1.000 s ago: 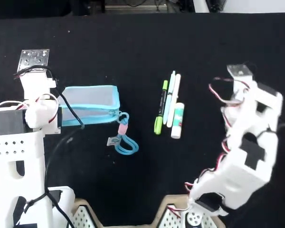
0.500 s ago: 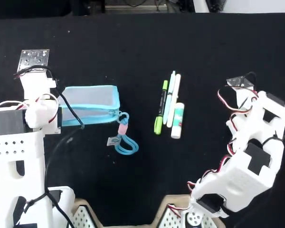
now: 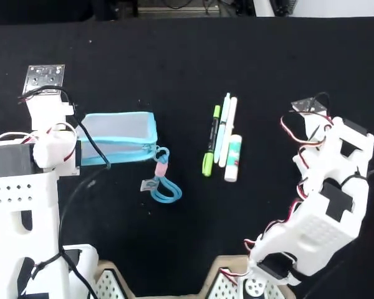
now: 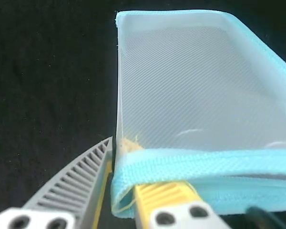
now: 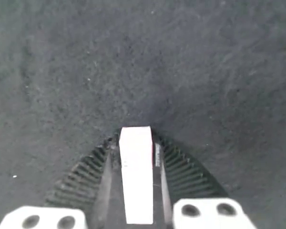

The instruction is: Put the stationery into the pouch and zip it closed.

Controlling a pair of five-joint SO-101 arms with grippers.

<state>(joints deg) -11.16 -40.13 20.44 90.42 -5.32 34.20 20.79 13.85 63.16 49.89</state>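
Vs the earlier high-view frames: only the right arm (image 3: 327, 199) had moved. Its upper end with the small metal plate (image 3: 308, 104) sat lower than a second before, and a touch closer to the pouch (image 3: 118, 137) than half a second before. The pouch, the stationery and the left arm (image 3: 31, 168) had not shifted.

Stationery was not in the pouch. A green highlighter (image 3: 210, 143), light blue pen (image 3: 222, 128), white pen (image 3: 229, 121) and glue stick (image 3: 233, 159) lay side by side, touching or nearly so, on the black surface (image 3: 174, 62). They were well apart from the pouch, on its right-arm side, between the pouch and the right arm. The highlighter was nearest the pouch, the glue stick farthest. A blue loop strap (image 3: 164, 184) with a pink piece hung off the pouch corner facing the stationery.

The high view hid the grip at the pouch's far end behind the left arm. The left wrist view showed it: the left claw (image 4: 118, 164) was clamped on the pouch edge by the teal zipper band (image 4: 205, 164), grey toothed finger (image 4: 86, 171) outside, yellow finger (image 4: 162, 195) under the band. Mesh panel flat; contents could not be told.

The right wrist view showed the right claw (image 5: 136, 136) partly open and closing, holding nothing, over bare surface away from the pouch.
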